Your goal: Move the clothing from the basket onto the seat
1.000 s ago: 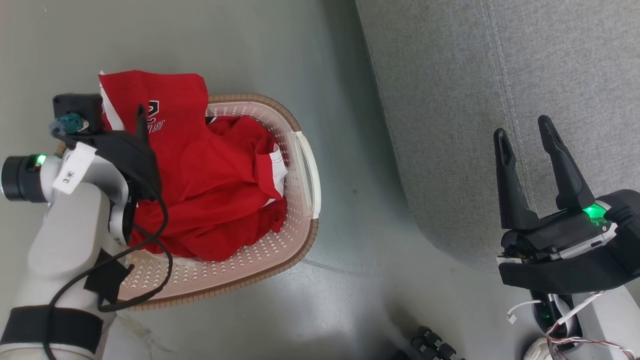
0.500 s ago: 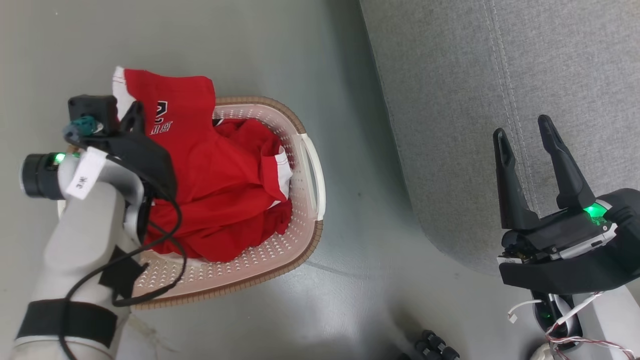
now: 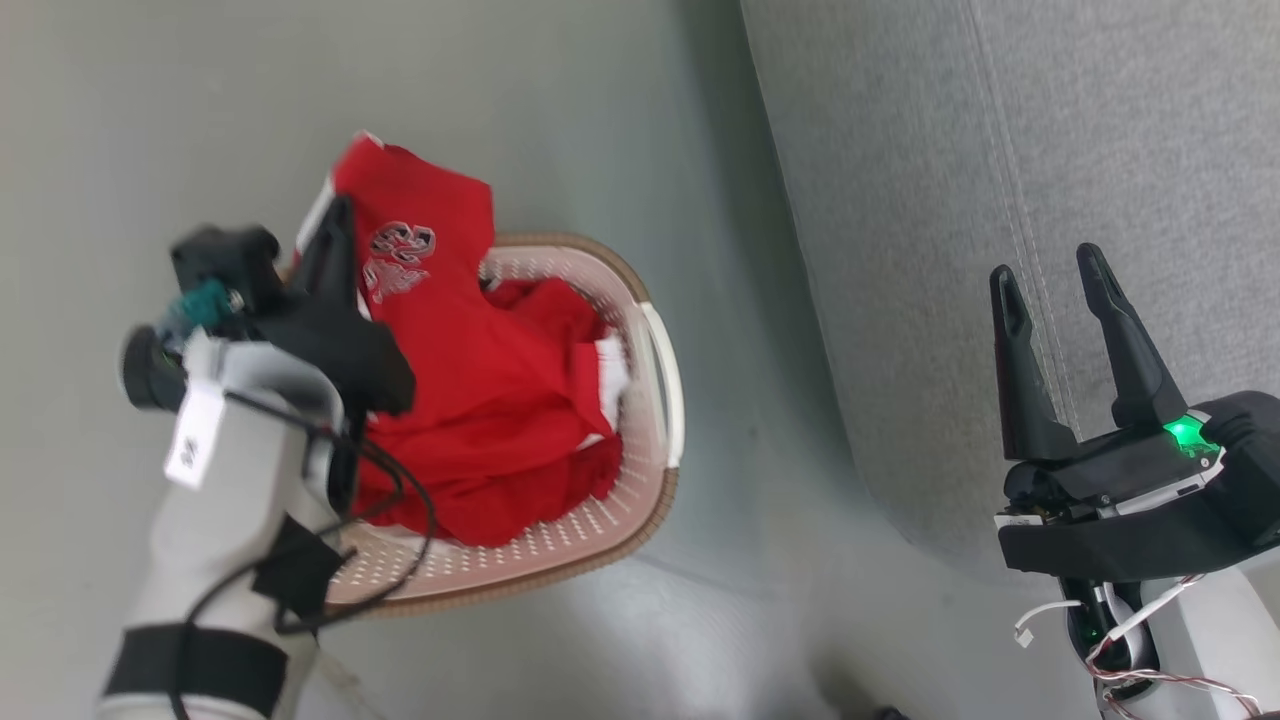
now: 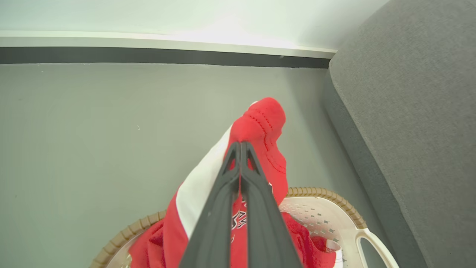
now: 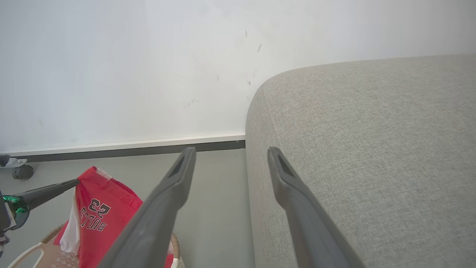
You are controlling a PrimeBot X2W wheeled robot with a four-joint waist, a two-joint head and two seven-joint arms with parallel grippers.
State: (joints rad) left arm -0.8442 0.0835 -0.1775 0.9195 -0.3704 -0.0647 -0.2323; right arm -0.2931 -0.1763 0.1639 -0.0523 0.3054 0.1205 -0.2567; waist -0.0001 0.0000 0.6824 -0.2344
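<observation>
The left gripper has its fingers pinched tight on a fold of the red clothing, cloth bunched over the tips and trailing below them into the basket — the right gripper has its fingers spread wide, holding nothing, with the grey seat just ahead of their tips.

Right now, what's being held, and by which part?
The left gripper, jaws shut, pinches a red jersey by its stitched edge beside white trim. The right gripper holds nothing.

Red clothing held high over cream basket, grey seat nearby
</observation>
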